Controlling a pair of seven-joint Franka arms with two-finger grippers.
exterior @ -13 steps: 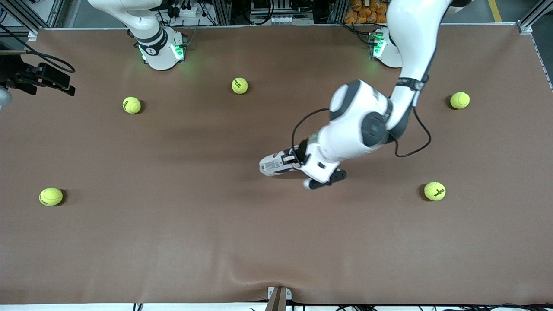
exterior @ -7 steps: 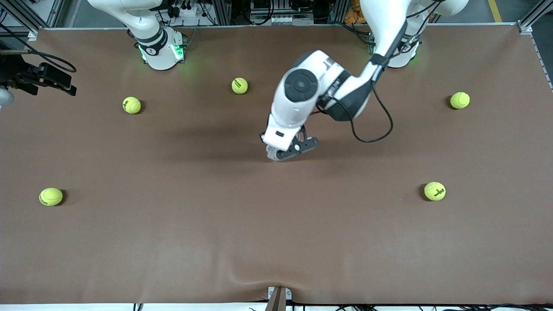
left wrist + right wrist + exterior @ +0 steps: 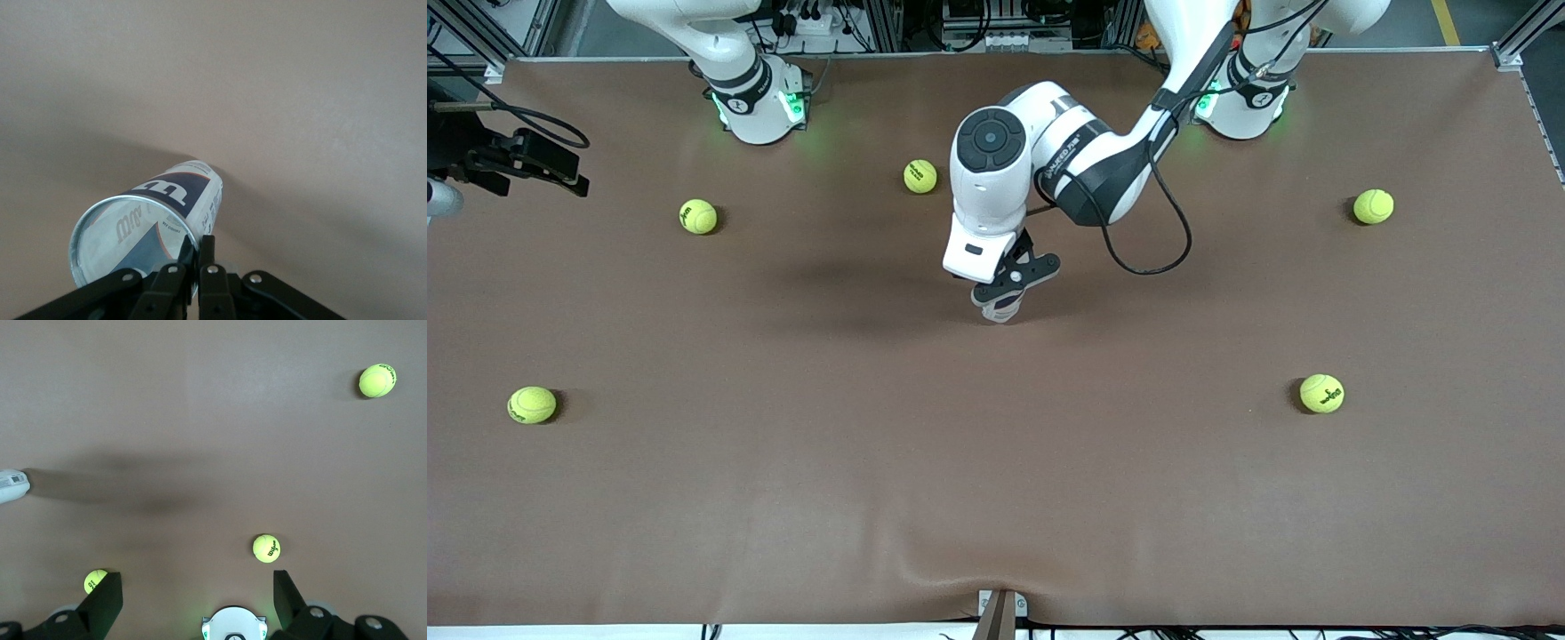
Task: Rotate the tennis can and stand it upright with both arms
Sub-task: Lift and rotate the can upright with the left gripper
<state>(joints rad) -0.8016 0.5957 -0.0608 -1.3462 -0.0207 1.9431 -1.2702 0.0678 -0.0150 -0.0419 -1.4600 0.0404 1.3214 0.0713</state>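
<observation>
Left gripper (image 3: 197,252) pinched tight on rim of tennis can (image 3: 160,210), can tilted beneath jaws; right gripper (image 3: 197,597) waiting high, jaws wide, empty.

High front camera, two wrist cameras

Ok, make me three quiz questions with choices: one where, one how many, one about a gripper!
1. Where is the can? A middle of the table B at a table corner C on a ball
2. How many balls? A three B five C eight
3. The right gripper is: A open B shut on a ball C shut on the can
Answers: A, the left gripper holds it by the rim there; B, five lie spread around; A, its fingers stand wide apart, holding nothing.
</observation>
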